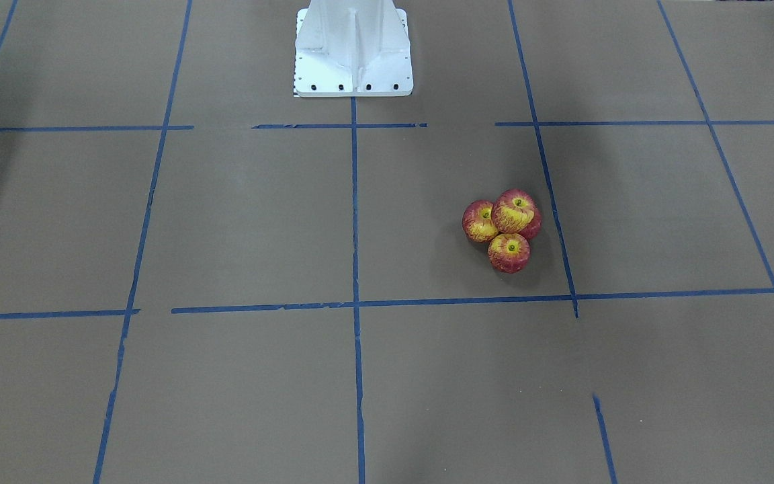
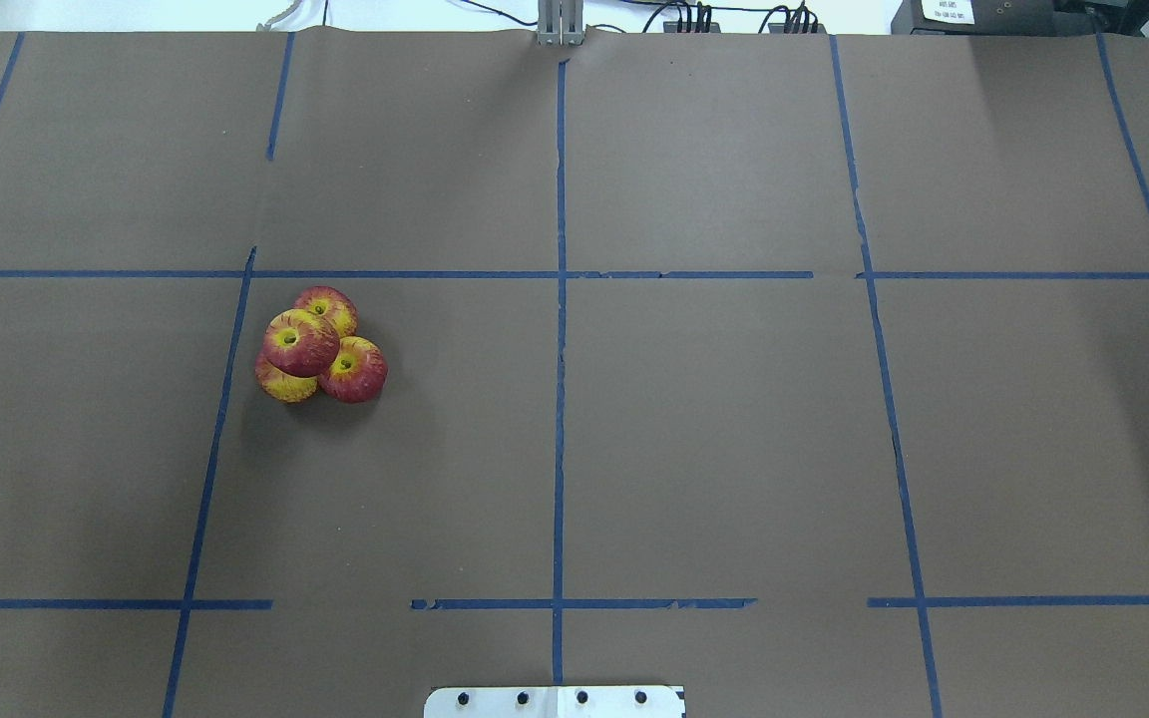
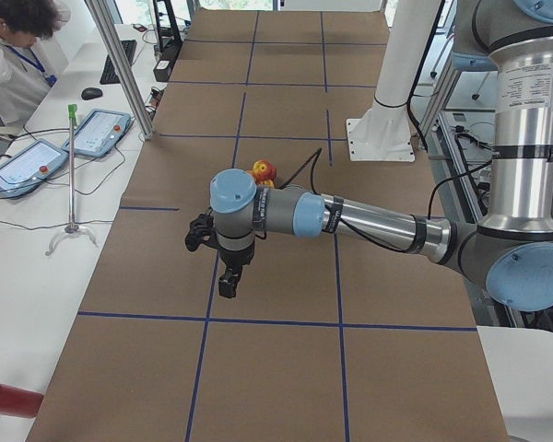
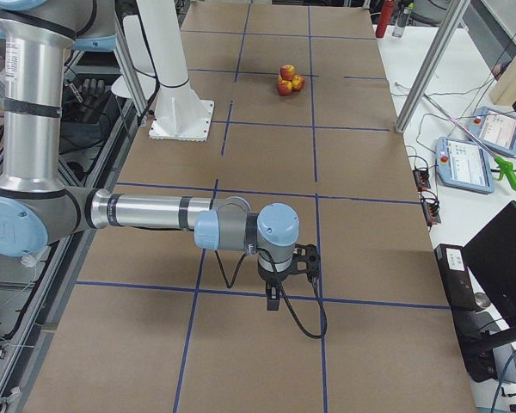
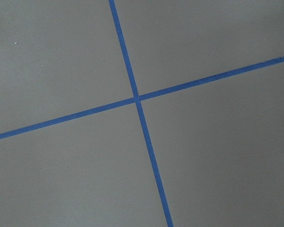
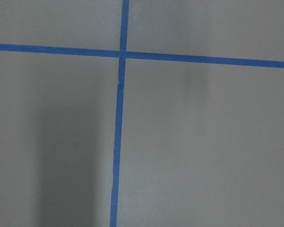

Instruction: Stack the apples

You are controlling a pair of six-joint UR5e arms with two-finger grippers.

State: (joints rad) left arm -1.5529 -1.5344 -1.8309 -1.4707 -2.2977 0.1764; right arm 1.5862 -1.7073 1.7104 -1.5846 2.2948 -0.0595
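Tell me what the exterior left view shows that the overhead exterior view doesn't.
Only exterior left: the robot's silver-and-blue left arm stretched over the brown paper-covered table, its black left gripper pointing down, an operator and two tablet-like pendants. Only overhead: all four round red-and-yellow apples, three touching on the table and one resting on top. Both: the apple cluster and that table with its blue tape lines.

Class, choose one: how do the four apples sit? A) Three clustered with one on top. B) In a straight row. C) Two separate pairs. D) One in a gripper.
A: the top apple rests on the three clustered apples below it.
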